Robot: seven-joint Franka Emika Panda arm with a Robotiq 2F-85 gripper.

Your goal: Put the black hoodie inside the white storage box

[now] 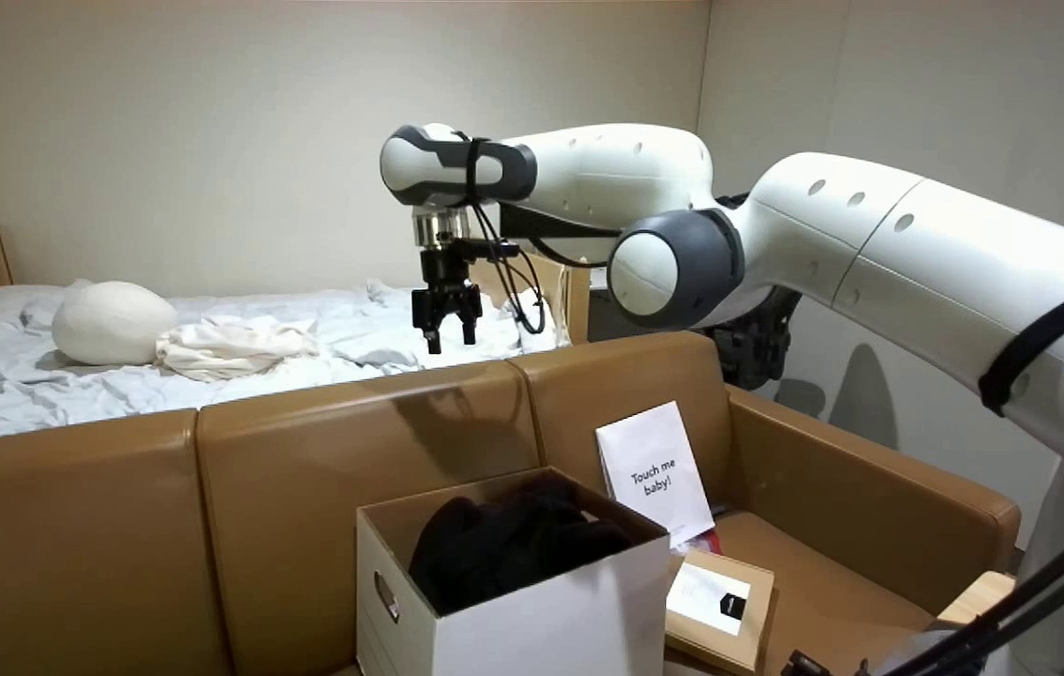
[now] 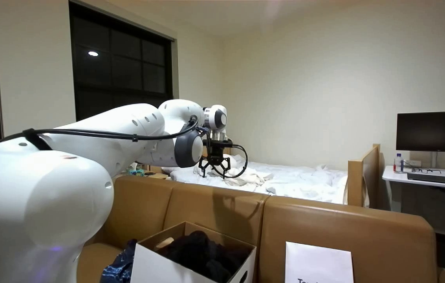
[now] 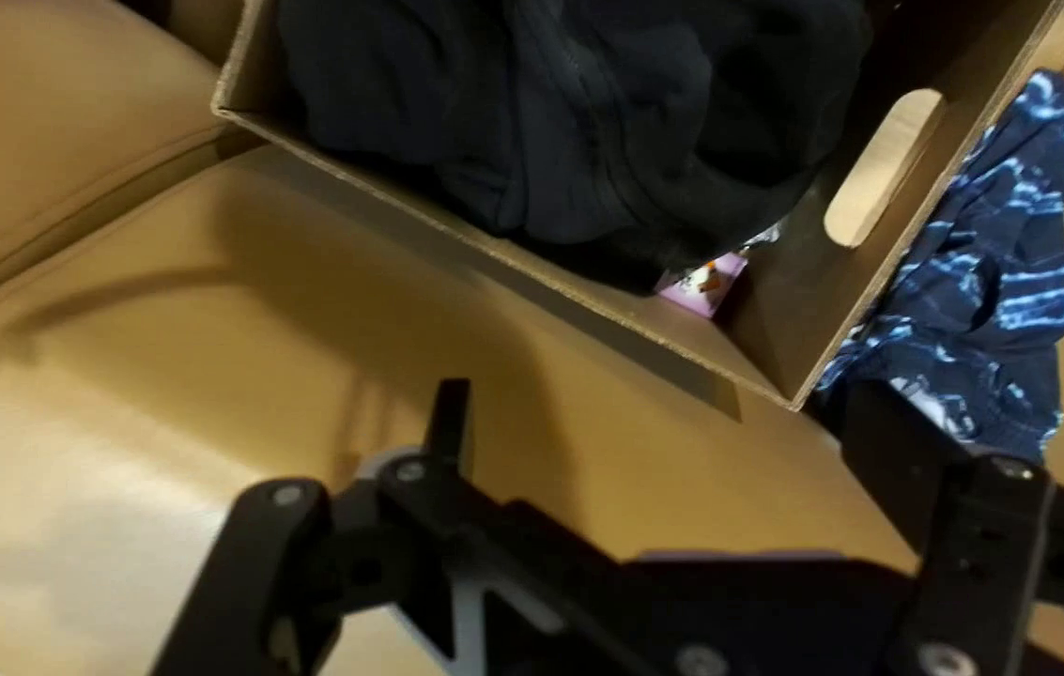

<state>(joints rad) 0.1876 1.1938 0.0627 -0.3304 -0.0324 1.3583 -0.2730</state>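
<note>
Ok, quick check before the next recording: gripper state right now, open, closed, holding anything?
Gripper: open, holding nothing; the hoodie lies in the box.

Black hoodie (image 3: 569, 131) bunched in storage box (image 3: 799, 300), patterned blue cloth (image 3: 992, 282) just outside, tool (image 3: 663, 408) spread wide

hoodie (image 1: 513, 549) is dull cloth | box (image 1: 550, 624) is cardboard | sofa (image 1: 306, 488) looks smooth, shiny | arm (image 1: 823, 225) looks shiny | sheet (image 2: 301, 184) is cloth
</note>
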